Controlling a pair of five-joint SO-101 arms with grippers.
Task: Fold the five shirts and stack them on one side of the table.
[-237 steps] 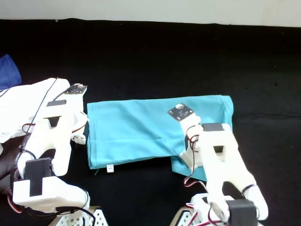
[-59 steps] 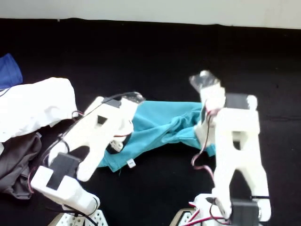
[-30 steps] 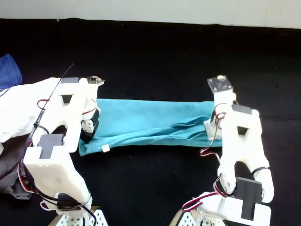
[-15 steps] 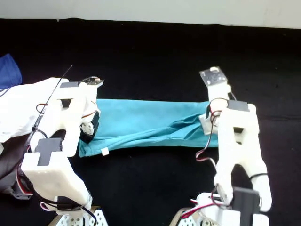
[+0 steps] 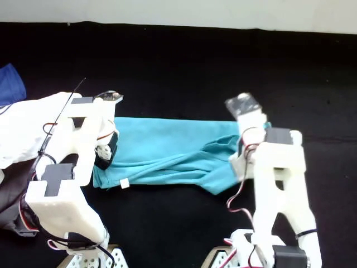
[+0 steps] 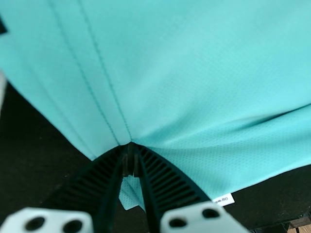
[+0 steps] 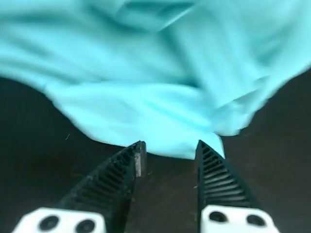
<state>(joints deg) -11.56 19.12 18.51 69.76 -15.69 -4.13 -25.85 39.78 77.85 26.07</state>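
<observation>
Black table (image 5: 184, 67), pale wall strip (image 5: 223, 14) behind, teal shirt (image 5: 167, 151) lying long, left gripper (image 6: 130, 158) pinched on one end, right gripper (image 7: 170, 150) parted at its edge, white hem tag (image 5: 124, 183), print unreadable

Teal shirt (image 5: 167, 148) edges behind left arm (image 5: 78, 139), right arm (image 5: 279, 162)

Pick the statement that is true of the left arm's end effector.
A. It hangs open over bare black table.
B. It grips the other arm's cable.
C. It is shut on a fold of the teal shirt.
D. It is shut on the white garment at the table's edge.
C: in the left wrist view, the left end effector has its jaws closed together, with teal shirt fabric pinched and puckering at the tips.
</observation>
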